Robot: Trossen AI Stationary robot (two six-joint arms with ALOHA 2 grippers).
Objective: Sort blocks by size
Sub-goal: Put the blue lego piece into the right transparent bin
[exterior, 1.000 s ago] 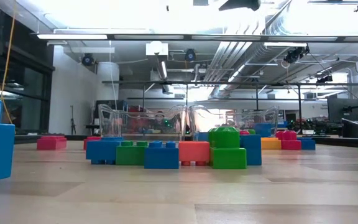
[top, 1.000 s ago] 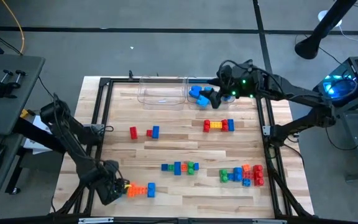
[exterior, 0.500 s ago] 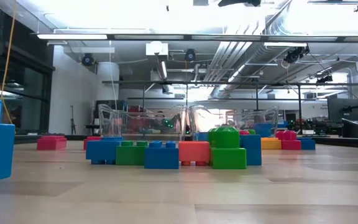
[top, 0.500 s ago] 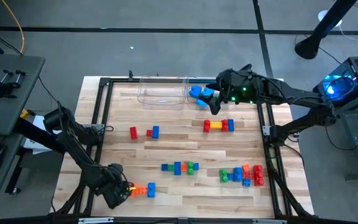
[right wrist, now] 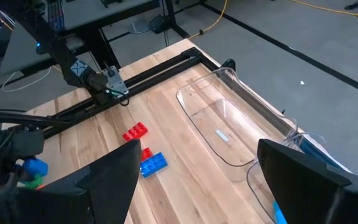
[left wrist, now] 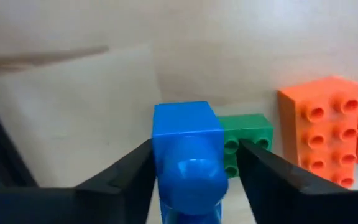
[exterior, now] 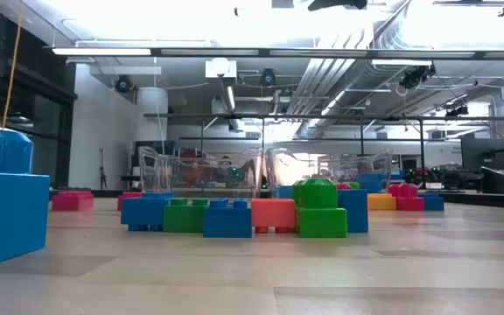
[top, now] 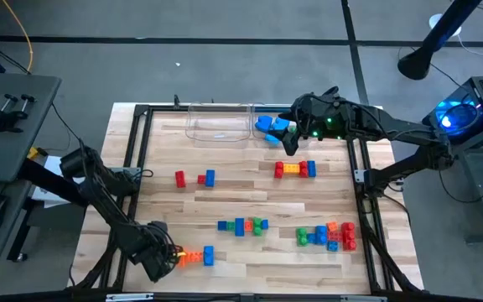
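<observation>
Left pincer [left wrist: 194, 180] at the near table [top: 233, 189] edge straddles a small blue block [left wrist: 188, 158], jaws closing, contact unclear; squeeze squarely, lift clear of the orange blocks [left wrist: 325, 134]. Far off, right pincer [top: 288, 134] gapes wide by the bins [top: 220, 126]

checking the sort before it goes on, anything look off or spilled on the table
Nothing is spilled or damaged. The blocks lie in loose clusters on the table. One oddity: the left clear bin is empty while the right bin holds blue blocks. The left gripper straddles a blue block at the near left corner.
</observation>
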